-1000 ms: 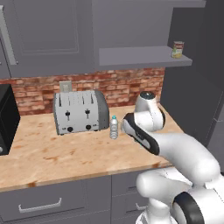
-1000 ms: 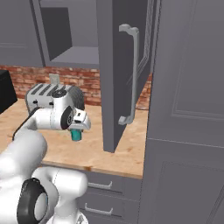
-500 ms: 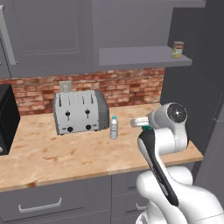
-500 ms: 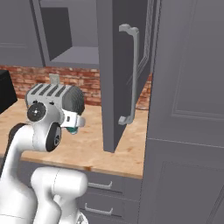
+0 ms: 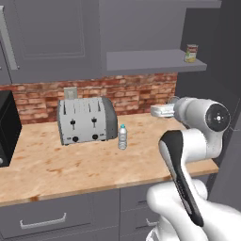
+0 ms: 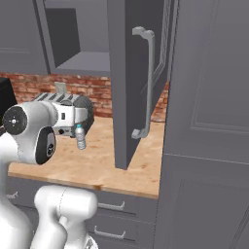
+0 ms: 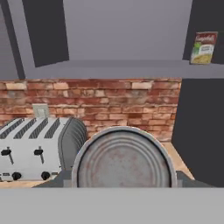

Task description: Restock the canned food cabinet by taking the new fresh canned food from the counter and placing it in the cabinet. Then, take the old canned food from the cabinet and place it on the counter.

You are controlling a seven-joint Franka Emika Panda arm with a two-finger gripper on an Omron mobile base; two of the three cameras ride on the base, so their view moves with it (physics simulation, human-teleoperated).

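Observation:
The new fresh canned food (image 7: 122,164) sits right in front of the hand camera, its round grey metal top facing the lens. My gripper (image 5: 161,111) is shut on it and hangs above the right part of the counter (image 5: 70,169), pointing toward the brick wall. From the right base the gripper (image 6: 73,118) is level with the toaster's top. The old canned food (image 5: 191,53) stands upright at the right end of the cabinet's shelf (image 5: 150,61); it also appears as the yellow-green can (image 7: 204,47) up and to the right of my hand.
A silver toaster (image 5: 87,120) stands against the brick wall, with a small water bottle (image 5: 122,137) in front of it. A black microwave (image 5: 7,127) is at far left. The open cabinet door (image 6: 129,82) with its long handle juts out on the right, beside a tall grey unit (image 6: 209,121).
The arm has swung round and lifted the hand with the can from low over the counter to about toaster-top height, turned toward the back wall. The other things have not moved.

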